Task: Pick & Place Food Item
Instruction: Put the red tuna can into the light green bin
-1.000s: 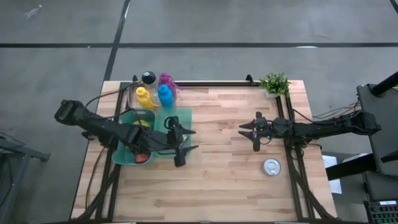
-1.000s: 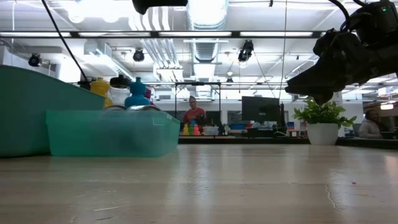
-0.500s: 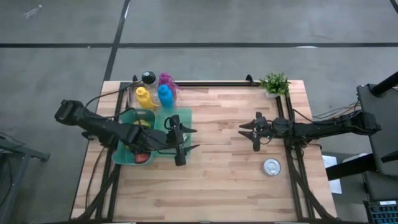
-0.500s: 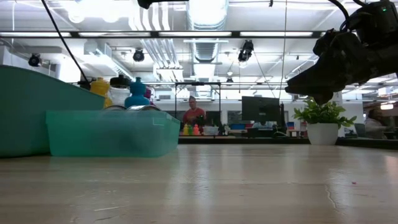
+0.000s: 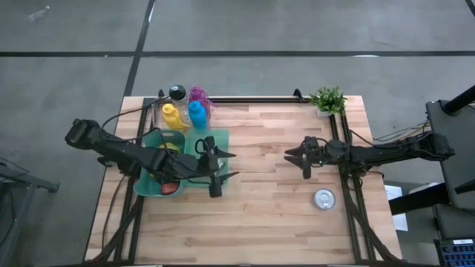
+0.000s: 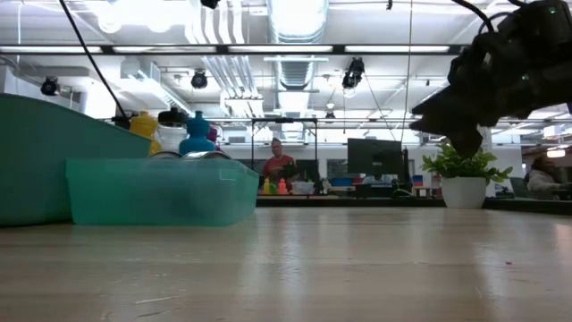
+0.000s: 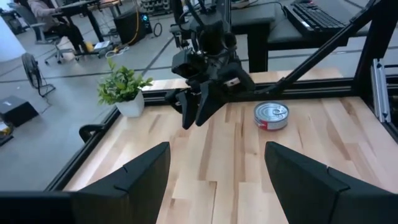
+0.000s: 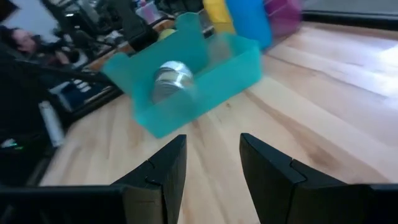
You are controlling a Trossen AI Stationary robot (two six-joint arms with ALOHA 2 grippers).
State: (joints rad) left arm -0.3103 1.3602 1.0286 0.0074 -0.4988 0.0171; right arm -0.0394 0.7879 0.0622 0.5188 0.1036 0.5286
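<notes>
Left jaws [image 5: 222,167] open, right jaws [image 5: 297,156] partly open

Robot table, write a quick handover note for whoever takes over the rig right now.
Left gripper: open and empty, above the light teal plastic bin's right edge.
Right gripper: partly open, holding nothing, raised over the wooden table at mid-right.
Things: a round silver tin can with a red label lies on the table near the right edge, untouched. Another silver can lies in the light teal bin. A darker green bin beside it holds a red item and something yellow.
Done: one can binned.
Left: probably the table can.
</notes>
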